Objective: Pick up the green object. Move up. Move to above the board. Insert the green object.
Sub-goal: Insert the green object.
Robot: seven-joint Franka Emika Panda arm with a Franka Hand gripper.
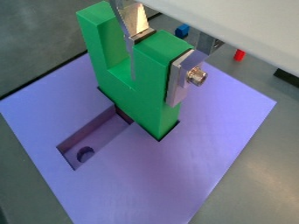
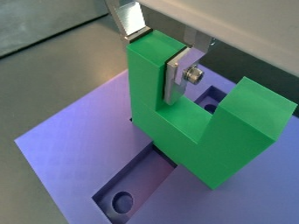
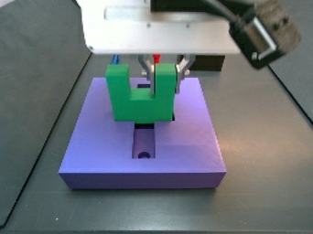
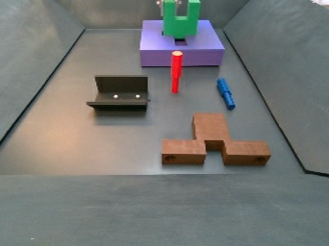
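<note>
The bright green U-shaped block (image 3: pixel 142 95) stands with its 2 prongs up and its base set into the cross-shaped recess of the large flat lavender-purple slab (image 3: pixel 196 151), which lies at the far edge of the bench in a side view (image 4: pixel 203 50). The 2-finger gripper (image 1: pixel 156 54) is directly above the slab, its silver plates closed on 1 prong (image 2: pixel 156 77). 1 round hole (image 1: pixel 84 155) shows in the uncovered recess arm.

Toward the bench's middle, a thin red peg (image 4: pixel 176 71) stands upright, a blue piece (image 4: pixel 225 93) lies beside it, and the fixture (image 4: pixel 121 94) is on the floor.

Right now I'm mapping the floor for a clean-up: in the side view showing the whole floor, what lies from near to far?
Brown block, fixture, blue piece, red peg, board, then the green object held by the gripper.
</note>
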